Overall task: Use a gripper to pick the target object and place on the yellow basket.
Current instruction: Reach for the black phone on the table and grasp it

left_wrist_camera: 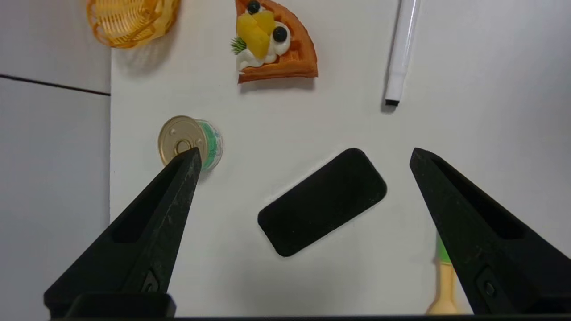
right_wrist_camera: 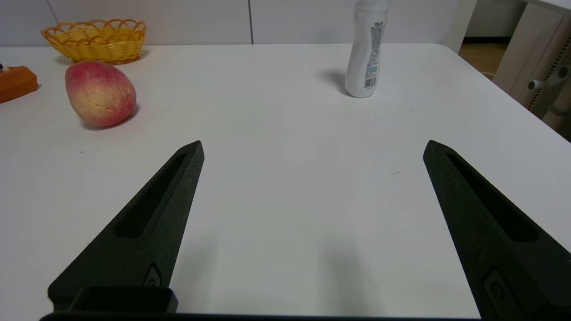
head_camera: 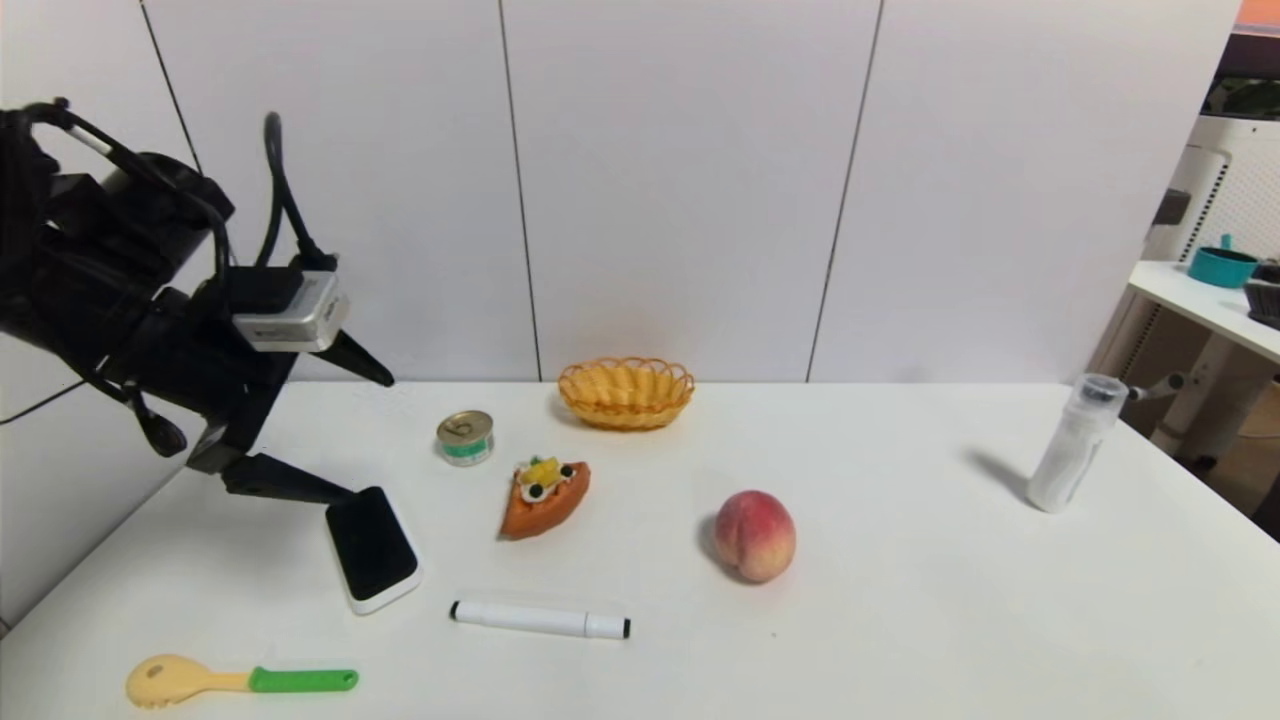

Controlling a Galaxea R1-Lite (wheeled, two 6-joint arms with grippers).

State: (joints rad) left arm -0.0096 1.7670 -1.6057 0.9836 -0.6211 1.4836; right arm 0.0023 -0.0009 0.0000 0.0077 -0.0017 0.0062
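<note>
The left gripper (head_camera: 365, 435) hangs above the table's (head_camera: 900, 600) left side with its fingers spread wide and empty over the phone (head_camera: 371, 548), which lies flat near the marker pen (head_camera: 540, 620), well apart from the yellow basket (head_camera: 626, 392), while the right gripper (right_wrist_camera: 312, 149) rests low, likewise spread.

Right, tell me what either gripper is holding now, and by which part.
Nothing is held. The left gripper is open above the phone, which lies flat on the table, untouched. The right gripper is open over bare table.
</note>
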